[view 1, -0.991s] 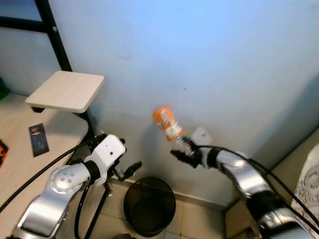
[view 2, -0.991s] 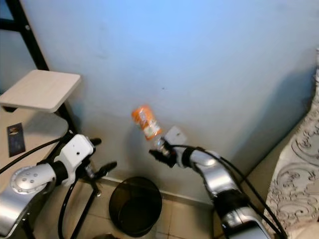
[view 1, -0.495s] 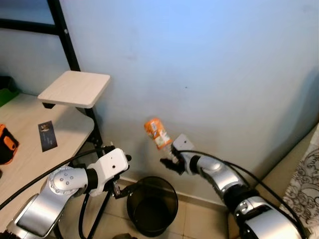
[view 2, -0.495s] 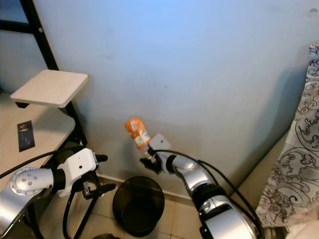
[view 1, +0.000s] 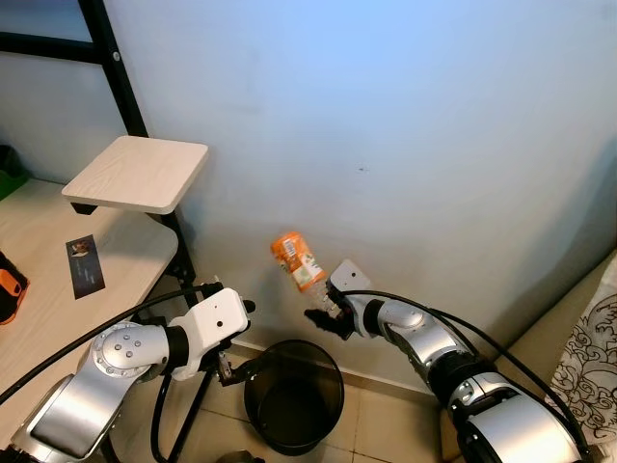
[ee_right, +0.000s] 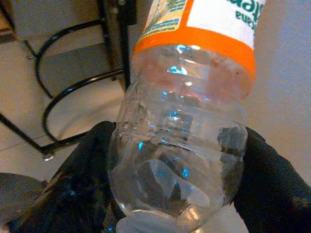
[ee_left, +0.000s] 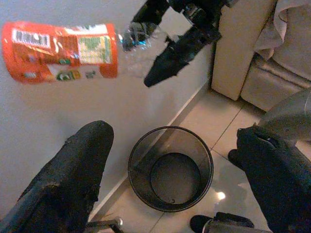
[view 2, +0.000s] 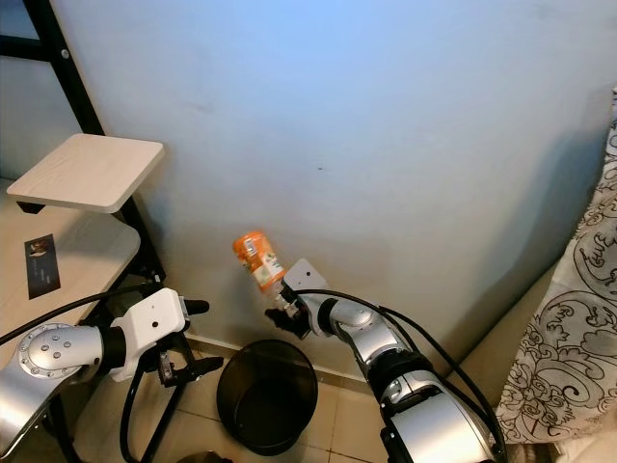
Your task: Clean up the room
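One bottle (view 1: 298, 262) in right tool (view 1: 323, 314)

bottle (view 1: 298, 262): clear plastic, orange label, looks empty, tilted up in the air close to the wall
bin (view 1: 292, 395): black round mesh, open, on the floor just below the bottle
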Robot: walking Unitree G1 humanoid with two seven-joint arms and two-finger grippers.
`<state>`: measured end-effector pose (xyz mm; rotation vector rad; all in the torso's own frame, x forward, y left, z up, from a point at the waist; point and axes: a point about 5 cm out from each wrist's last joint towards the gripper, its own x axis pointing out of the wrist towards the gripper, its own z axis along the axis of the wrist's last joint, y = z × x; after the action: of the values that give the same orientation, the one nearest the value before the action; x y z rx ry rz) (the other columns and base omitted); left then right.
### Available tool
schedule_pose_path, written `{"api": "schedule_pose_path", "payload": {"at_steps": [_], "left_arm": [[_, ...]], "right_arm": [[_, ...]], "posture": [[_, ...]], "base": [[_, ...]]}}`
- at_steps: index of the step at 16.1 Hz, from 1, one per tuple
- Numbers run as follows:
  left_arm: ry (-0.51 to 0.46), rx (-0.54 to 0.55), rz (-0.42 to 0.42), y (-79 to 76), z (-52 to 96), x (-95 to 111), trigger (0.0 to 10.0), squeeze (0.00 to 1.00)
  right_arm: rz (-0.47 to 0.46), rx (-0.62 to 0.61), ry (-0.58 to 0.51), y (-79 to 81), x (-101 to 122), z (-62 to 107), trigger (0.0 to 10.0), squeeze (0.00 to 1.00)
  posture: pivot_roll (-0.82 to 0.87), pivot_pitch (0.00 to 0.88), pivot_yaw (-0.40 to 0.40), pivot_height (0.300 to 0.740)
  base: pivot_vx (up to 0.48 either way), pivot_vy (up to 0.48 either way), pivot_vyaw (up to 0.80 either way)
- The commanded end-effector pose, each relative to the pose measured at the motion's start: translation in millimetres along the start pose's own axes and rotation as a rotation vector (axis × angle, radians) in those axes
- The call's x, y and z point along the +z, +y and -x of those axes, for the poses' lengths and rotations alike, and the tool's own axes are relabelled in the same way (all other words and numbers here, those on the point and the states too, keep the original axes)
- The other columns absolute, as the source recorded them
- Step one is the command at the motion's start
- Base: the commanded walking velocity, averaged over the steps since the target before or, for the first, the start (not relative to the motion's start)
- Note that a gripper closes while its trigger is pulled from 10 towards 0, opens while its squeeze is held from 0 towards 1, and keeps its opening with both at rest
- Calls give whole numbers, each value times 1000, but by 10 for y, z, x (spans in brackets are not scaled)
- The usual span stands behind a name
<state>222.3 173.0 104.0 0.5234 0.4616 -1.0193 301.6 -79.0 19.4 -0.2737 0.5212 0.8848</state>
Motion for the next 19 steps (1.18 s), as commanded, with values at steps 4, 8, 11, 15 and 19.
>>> {"api": "schedule_pose_path", "payload": {"at_steps": [4, 8, 11, 15, 19], "left_arm": [[10, 10, -4, 23, 35, -22, 10000, 208], [13, 5, -4, 18, 30, -29, 10000, 208], [9, 15, 9, -7, 25, -37, 10000, 208], [-78, 272, 161, 3, 33, -19, 10000, 208], [-98, 426, 241, -9, 57, -61, 10000, 184]], "right_arm": [[18, 39, 6, 8, 5, 0, 10000, 1000], [33, 66, 26, 40, -49, 6, 10000, 1000], [35, 42, 12, 8, -98, 56, 10000, 1000], [-121, -155, -154, -153, -245, 420, 10000, 1000], [-233, -287, -244, -43, -341, 712, 10000, 1000]], "posture": [[2, 0, -26, 740], [-1, 0, -26, 740], [1, 0, -32, 740], [-6, 0, -26, 740], [-25, 0, -14, 740]], "base": [[0, 0, 0], [0, 0, 0], [0, 0, 0], [0, 0, 0], [0, 0, 0]]}}
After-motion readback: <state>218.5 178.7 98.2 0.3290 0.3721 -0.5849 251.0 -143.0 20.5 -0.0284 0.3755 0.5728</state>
